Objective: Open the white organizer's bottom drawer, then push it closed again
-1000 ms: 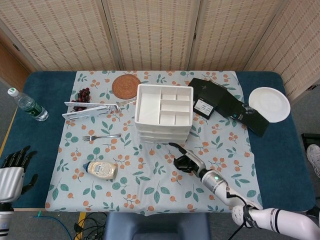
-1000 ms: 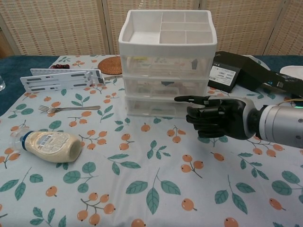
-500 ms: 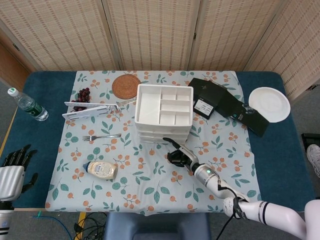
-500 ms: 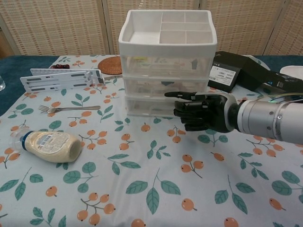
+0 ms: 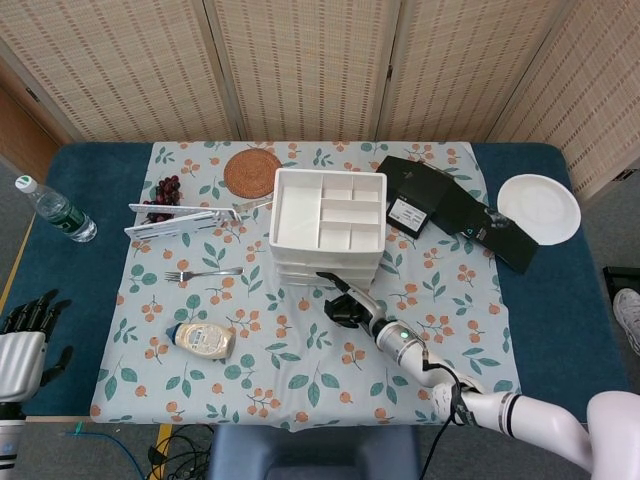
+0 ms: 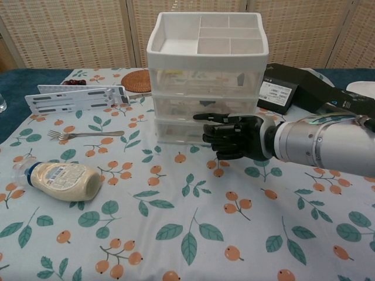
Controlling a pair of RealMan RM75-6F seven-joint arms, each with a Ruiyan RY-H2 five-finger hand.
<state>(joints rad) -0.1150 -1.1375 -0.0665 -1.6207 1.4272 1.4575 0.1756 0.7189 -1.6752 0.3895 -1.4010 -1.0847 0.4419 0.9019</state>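
Note:
The white organizer (image 5: 277, 214) (image 6: 206, 82) stands mid-table with three stacked drawers, all pushed in. Its bottom drawer (image 6: 174, 132) (image 5: 298, 277) faces me. My right hand (image 6: 231, 136) (image 5: 345, 308) hovers just in front of that drawer's right half, fingers curled in, thumb stretched left, nothing held. Whether it touches the drawer front I cannot tell. My left hand (image 5: 24, 340) stays at the table's near left edge, fingers apart and empty, seen only in the head view.
A mayonnaise bottle (image 6: 61, 178) lies near left, a fork (image 6: 79, 134) beyond it, then a white rack (image 6: 76, 97). Black boxes (image 5: 455, 210) sit right of the organizer, a white plate (image 5: 540, 207) further right. A water bottle (image 5: 55, 210) stands at the far left.
My right hand has moved left and away from me, from beside the organizer's right corner to just before the bottom drawer. The left hand has barely shifted.

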